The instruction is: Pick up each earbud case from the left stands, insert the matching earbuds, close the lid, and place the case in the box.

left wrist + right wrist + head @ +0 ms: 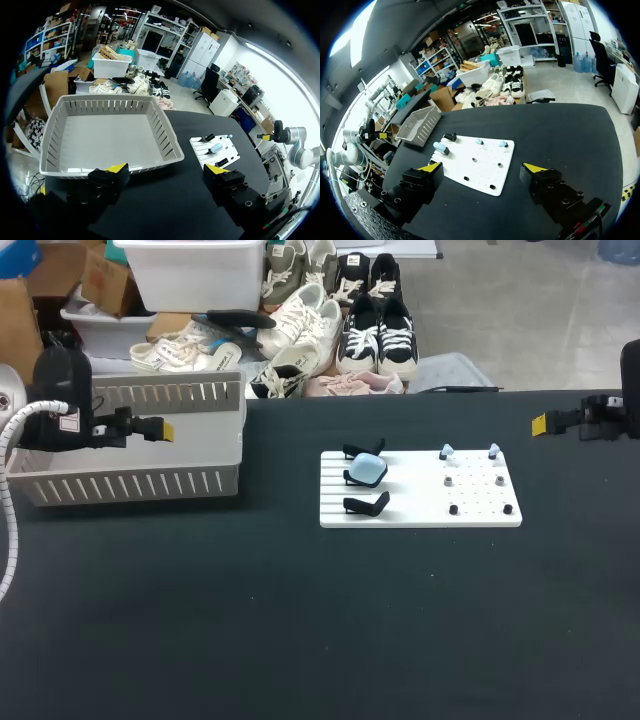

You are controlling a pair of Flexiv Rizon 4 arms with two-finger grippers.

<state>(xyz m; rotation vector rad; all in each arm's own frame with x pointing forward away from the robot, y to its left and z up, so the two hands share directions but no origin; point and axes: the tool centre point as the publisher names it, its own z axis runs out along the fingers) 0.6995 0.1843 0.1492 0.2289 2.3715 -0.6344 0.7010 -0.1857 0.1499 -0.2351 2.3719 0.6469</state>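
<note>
**Blue case on its stand, both arms clear: pick-up pending**

The left gripper is held over the table just before the near wall of the grey box. Its fingers are spread wide, with nothing between them. The right gripper is held at the table's right side, well apart from the white board. Its fingers are likewise spread and empty.

One light-blue earbud case is seated on the middle of three black stands at the board's left side. Whether its lid is open cannot be told. The other two stands are bare. Two light-blue earbuds are seated on pegs in the board's back row, and the remaining pegs look dark and bare. No case is seen inside the box in the left wrist view.

Judgement: the step in hand is the pick-up of the blue case, not yet begun. The next move calls for the left arm to be brought across from the box to the board. Its fingers should be set on either side of the case, and the case lifted off without the neighbouring stands being knocked. The right arm is judged better placed for the earbuds.
</note>
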